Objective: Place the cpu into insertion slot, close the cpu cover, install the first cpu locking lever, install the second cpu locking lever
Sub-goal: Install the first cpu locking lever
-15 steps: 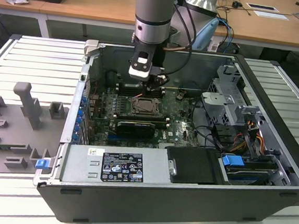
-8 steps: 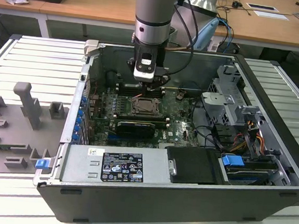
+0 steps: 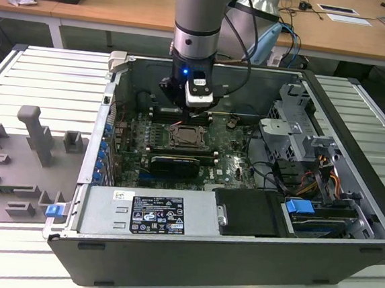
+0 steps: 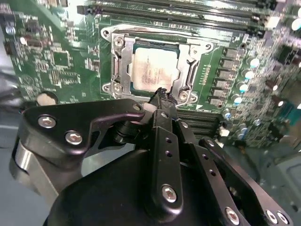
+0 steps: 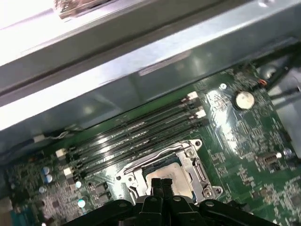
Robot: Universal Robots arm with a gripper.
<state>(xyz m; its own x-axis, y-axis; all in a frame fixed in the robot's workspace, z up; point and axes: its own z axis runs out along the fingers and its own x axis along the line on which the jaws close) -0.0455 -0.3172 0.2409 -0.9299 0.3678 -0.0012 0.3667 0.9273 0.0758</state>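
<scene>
The cpu (image 4: 151, 70) lies flat in the insertion slot (image 3: 187, 138) on the green motherboard, its pale metal face up. The cpu cover (image 4: 120, 61) is folded down around it, so the chip shows through the frame's window. In the first wrist view the cover (image 5: 195, 162) frames the cpu (image 5: 181, 184) the same way. My black gripper (image 4: 161, 94) hangs just above the socket, fingers pressed together with nothing between them. Both wrist views show the fingertips (image 5: 157, 184) closed. In the exterior view the gripper (image 3: 182, 115) sits low inside the case over the socket.
Long black memory slots (image 5: 136, 134) run beside the socket toward the case wall (image 5: 141, 70). A drive cage (image 3: 295, 126) and cable bundle (image 3: 311, 174) fill the exterior view's right of the open case. A power supply (image 3: 146, 214) lies along the front. Grey fixtures (image 3: 34, 137) stand on the table outside.
</scene>
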